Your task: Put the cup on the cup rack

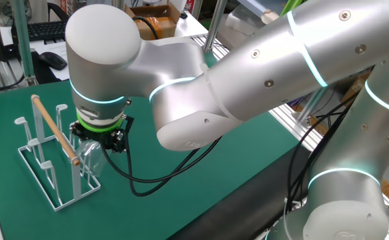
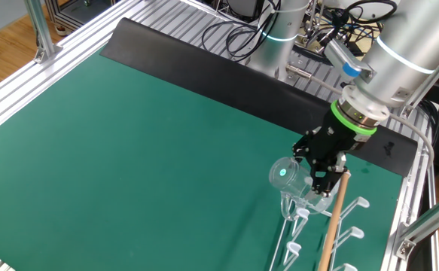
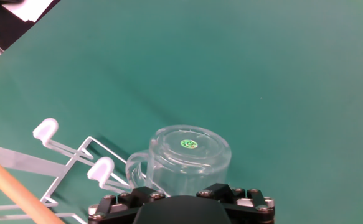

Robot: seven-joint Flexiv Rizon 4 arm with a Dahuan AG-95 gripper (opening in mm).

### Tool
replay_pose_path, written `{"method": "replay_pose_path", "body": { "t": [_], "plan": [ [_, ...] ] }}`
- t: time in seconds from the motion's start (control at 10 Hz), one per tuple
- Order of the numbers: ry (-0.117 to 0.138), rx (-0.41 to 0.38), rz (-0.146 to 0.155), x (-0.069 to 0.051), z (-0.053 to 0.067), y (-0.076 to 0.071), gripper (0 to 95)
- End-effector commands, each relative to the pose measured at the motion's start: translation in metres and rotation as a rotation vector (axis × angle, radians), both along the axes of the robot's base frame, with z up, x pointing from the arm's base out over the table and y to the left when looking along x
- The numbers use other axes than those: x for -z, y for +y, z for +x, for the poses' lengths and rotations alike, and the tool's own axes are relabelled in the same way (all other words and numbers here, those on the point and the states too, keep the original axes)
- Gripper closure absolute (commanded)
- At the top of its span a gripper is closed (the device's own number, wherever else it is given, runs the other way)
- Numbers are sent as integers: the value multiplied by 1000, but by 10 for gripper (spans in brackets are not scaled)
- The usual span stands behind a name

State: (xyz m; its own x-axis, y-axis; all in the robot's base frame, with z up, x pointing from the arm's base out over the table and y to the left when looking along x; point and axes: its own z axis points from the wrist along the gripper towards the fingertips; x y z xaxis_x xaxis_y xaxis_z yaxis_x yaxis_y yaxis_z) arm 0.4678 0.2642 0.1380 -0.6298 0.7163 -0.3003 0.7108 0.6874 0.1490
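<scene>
- We see a green table mat point(image 1: 201, 193) spread under everything.
- On it stands the white wire cup rack point(image 1: 51, 157) with a light wooden rod handle point(image 2: 332, 222).
- The black two-finger gripper point(image 2: 318, 172) hangs just over the rack's near end, jaws spread wide.
- The small clear glass cup point(image 3: 187, 158) sits upside down, tilted, on a rack peg, between the jaws; we cannot tell whether they touch it.

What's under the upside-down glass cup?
The cup sits tilted, bottom up, over the white rack. It seems to hang on a peg, but the black gripper covers its mouth, so the peg inside is hidden.
</scene>
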Motion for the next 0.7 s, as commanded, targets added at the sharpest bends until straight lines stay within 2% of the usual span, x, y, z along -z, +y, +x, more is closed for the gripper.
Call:
{"method": "replay_pose_path", "body": {
  "t": [0.1,0.2,0.4,0.7],
  "plan": [
    [7,1,6,-2,-2,1,190],
    [11,-4,5,-2,-2,1,190],
    [33,-18,22,-7,-6,0,190],
    [47,-16,46,-11,-10,3,190]
  ]
}}
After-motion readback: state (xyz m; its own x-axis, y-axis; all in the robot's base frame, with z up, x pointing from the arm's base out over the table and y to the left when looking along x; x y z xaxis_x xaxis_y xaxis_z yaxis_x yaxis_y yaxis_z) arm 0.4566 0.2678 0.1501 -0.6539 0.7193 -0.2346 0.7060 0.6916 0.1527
